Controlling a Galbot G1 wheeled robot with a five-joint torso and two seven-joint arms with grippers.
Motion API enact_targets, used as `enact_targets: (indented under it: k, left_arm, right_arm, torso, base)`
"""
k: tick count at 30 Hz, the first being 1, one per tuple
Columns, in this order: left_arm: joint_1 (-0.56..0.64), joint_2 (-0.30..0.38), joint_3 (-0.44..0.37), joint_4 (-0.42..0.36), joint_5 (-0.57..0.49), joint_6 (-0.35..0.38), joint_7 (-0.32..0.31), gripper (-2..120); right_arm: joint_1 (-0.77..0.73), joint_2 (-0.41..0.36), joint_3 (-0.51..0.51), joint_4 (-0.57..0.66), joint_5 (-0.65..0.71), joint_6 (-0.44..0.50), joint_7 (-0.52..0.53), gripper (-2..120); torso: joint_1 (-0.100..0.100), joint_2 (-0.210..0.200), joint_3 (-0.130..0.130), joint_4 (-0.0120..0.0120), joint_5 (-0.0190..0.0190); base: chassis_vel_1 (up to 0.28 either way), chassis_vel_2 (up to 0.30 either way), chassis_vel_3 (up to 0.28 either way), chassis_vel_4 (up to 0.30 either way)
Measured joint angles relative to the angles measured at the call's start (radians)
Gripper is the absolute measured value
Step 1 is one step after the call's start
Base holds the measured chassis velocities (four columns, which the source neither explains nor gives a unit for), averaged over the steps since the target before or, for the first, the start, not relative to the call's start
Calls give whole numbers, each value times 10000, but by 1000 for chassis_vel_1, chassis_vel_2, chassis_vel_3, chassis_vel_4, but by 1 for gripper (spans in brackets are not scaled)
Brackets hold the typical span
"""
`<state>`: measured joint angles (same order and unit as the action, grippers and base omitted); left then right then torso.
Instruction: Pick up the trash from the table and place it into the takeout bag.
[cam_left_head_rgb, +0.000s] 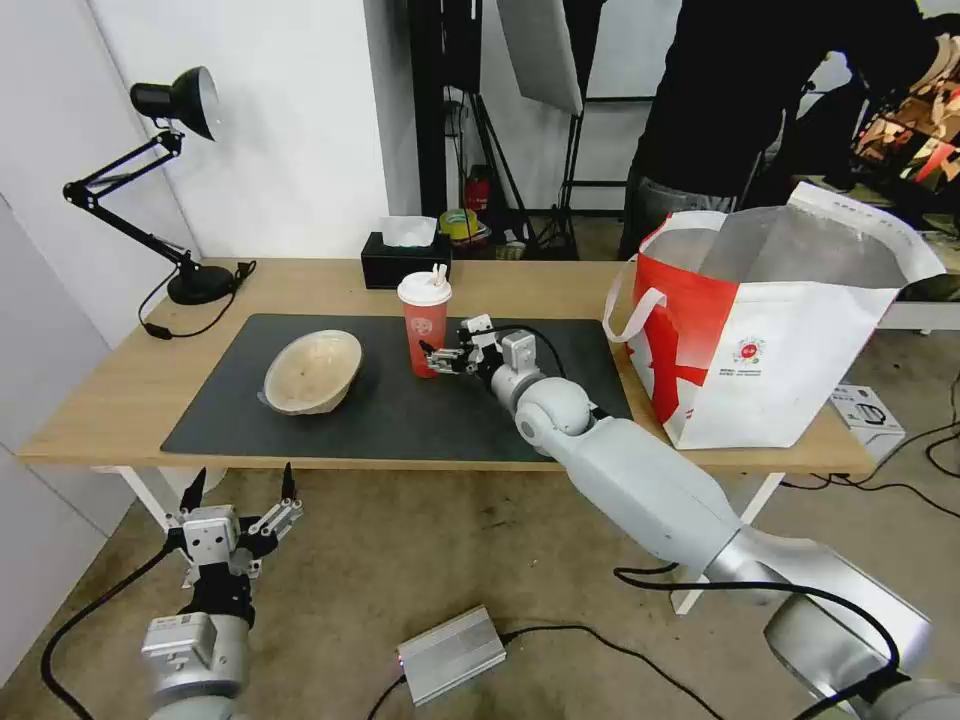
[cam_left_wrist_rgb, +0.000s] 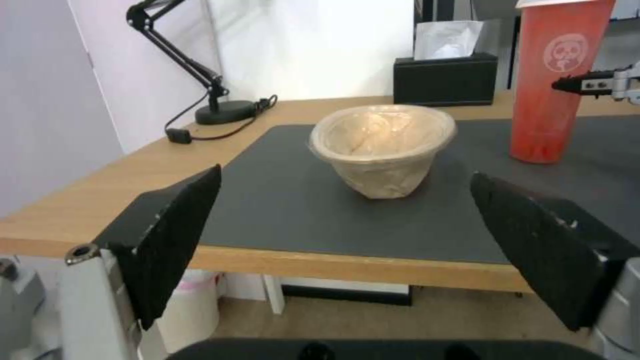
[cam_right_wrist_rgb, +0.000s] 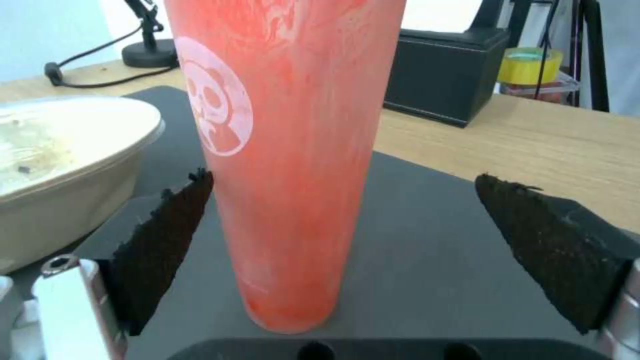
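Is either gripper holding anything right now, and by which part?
Nothing is held. The right gripper is open around the lower part of the red drink cup with white lid, not closed. The left gripper is open in front of the table edge.

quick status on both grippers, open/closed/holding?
Left gripper: open, holding nothing, held in front of the table edge.
Right gripper: open, holding nothing, jaws either side of the red drink cup, not closed on it.

Light-wood table (cam_left_head_rgb: 560, 275), matt mat (cam_left_head_rgb: 400, 420)
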<state>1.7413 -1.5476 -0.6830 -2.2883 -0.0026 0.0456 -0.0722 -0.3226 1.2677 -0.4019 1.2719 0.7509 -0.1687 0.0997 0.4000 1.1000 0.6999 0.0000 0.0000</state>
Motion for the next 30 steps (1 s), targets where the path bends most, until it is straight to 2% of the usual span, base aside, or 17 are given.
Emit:
enact_targets:
  k: [12, 30]
  left_arm:
    - [-21, 11, 16, 8, -4, 0, 0, 100]
    - [3, 5, 36, 36, -22, 0, -2, 100]
  right_arm:
    - [61, 137, -42, -94, 1, 4, -20, 100]
    - [290, 857, -146, -1182, 1, 123, -254, 100]
  torso:
    - [0, 0, 0, 0, 0]
    - [0, 0, 0, 1, 0]
  base:
    - [0, 0, 0, 0]
    - [0, 0, 0, 0]
